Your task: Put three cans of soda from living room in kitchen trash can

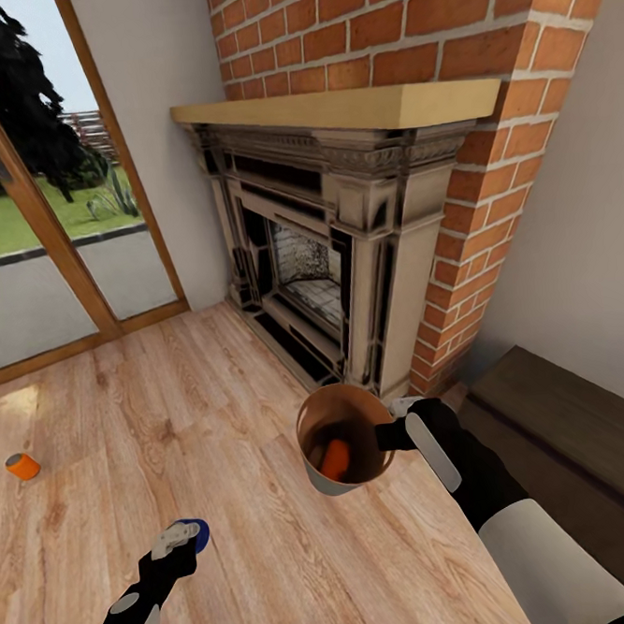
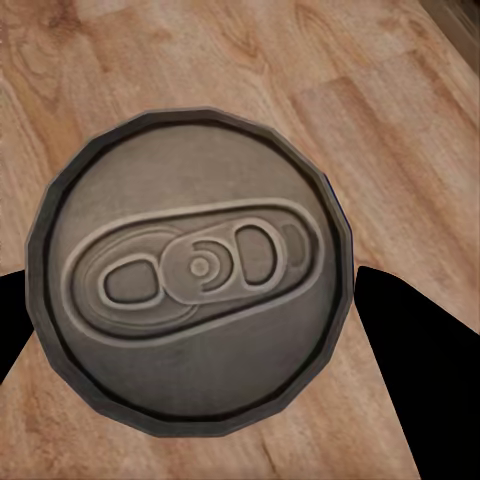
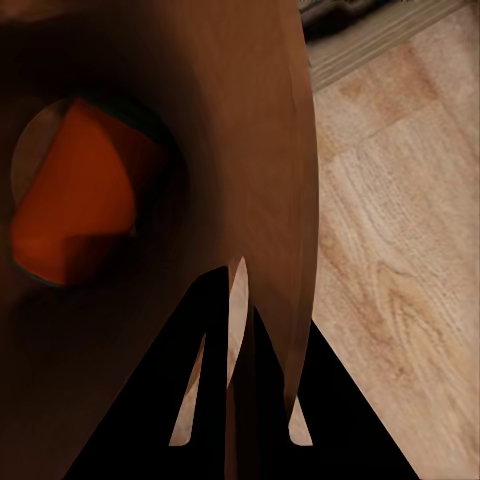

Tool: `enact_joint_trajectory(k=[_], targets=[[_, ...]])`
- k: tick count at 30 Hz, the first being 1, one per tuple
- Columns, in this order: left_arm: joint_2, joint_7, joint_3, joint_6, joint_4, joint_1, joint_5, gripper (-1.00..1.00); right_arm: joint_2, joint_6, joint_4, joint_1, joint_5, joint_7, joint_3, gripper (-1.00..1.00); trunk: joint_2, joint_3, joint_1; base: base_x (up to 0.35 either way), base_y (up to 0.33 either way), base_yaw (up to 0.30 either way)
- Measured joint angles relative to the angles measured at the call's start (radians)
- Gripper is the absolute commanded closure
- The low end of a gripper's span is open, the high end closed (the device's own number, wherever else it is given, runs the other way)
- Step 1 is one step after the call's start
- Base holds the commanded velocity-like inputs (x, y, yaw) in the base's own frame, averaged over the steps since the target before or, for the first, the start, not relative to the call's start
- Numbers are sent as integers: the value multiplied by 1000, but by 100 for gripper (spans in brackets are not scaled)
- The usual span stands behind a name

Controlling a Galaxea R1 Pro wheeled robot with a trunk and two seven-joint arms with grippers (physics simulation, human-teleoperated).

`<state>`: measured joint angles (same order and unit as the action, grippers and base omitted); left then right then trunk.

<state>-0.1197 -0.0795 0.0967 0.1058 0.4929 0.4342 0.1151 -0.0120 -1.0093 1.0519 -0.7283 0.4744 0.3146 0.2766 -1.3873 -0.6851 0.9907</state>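
I am in the living room, facing the brick fireplace (image 1: 345, 253), with the glass doors (image 1: 39, 183) at the upper left of the frame. My right end effector (image 1: 397, 434) is pinched shut on the rim of the bucket (image 1: 315, 471), holding it off the wood floor (image 1: 216, 404) at lower centre; one orange can (image 1: 335, 458) already lies inside it, also seen in the right wrist view (image 3: 70, 200). My left end effector (image 1: 184, 538), at the lower left, holds the blue can (image 1: 198, 535), whose silver top (image 2: 190, 265) sits between the dark fingers (image 2: 420, 350) in the left wrist view; they hold it clear of the floor. A second orange can (image 1: 23, 465) lies on the floor at the far left edge, well apart. I judge the step to be collecting the blue can: next comes a move across and a drop into the bucket.
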Motion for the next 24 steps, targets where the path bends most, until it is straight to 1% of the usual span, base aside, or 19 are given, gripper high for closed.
enact_joint_trajectory(k=[7, 12, 15, 19, 23, 24], targets=[[0, 0, 1, 1, 1, 0, 0, 100, 0, 0, -1, 0, 0, 0, 0, 100, 49, 22, -27, 0, 0, 0], [0, -1, 2, 2, 19, 0, 2, 100, 0, 0, -1, 0, 0, 0, 0, 100, 49, 22, -27, 0, 0, 0], [0, -10, 3, 0, 77, 0, 3, 100, 0, 0, -4, 0, 0, 0, 0, 100, 49, 22, -27, 0, 0, 0], [0, -27, 4, -4, 121, 0, 5, 100, 0, 0, -11, 0, -1, 0, 0, 100, 49, 22, -27, 0, 0, 0], [-1, -114, 5, -40, 175, 0, 8, 100, 1, -1, -35, 0, -5, 1, 0, 100, 49, 22, -27, 0, 0, 0], [-1, -173, 7, -86, 211, 0, 10, 100, 1, -1, -43, 0, -6, 1, 0, 100, 49, 22, -27, 0, 0, 0]])
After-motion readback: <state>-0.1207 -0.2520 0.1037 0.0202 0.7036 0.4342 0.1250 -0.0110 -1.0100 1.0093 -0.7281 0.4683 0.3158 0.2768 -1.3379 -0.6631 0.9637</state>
